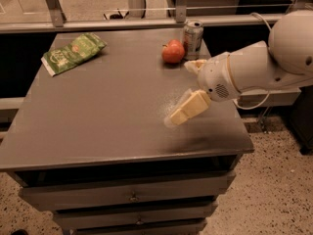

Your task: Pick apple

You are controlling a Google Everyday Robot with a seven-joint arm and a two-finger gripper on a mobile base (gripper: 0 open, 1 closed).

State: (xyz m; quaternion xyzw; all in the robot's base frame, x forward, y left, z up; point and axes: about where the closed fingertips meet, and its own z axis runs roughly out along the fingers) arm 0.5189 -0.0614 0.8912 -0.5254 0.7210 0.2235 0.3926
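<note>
The red apple [173, 51] sits on the grey table [98, 116] near its far right edge, touching or nearly touching a drink can [193, 37]. My gripper [180, 93] hovers over the right part of the table, just in front of the apple. Its two cream fingers are spread wide and hold nothing. One finger [190, 108] points down-left over the table, and the other [195, 65] lies close to the apple's right front. The white arm [254, 70] reaches in from the right.
A green snack bag [73, 53] lies at the table's far left. The table has drawers [132, 197] below its front edge. A rail [122, 23] and metal posts run behind the table. Speckled floor shows at the right.
</note>
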